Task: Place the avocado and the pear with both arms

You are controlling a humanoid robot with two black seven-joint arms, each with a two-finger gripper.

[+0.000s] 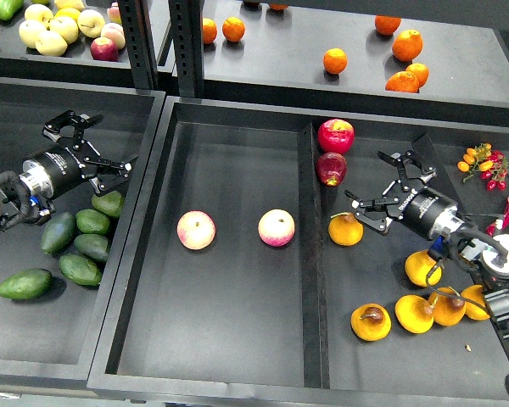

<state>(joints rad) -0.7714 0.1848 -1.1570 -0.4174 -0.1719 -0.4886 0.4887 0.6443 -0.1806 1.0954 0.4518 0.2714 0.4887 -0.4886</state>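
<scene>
Several dark green avocados lie in the left bin, the nearest to my gripper being an avocado (110, 203) at the top of the pile. My left gripper (97, 142) is open and empty, above and clear of the pile. The pear (371, 322), orange-yellow with a dark brown spot, lies at the front of the right compartment. My right gripper (371, 182) is open and empty, far above the pear, just right of an orange-yellow fruit with a stem (345, 229).
Two pink-yellow apples (195, 230) (276, 227) lie in the middle bin (237, 348). Two red apples (335, 136) sit by the divider (310, 280). More orange-yellow fruit (423, 268) lie near the pear. Oranges (334, 60) are on the back shelf.
</scene>
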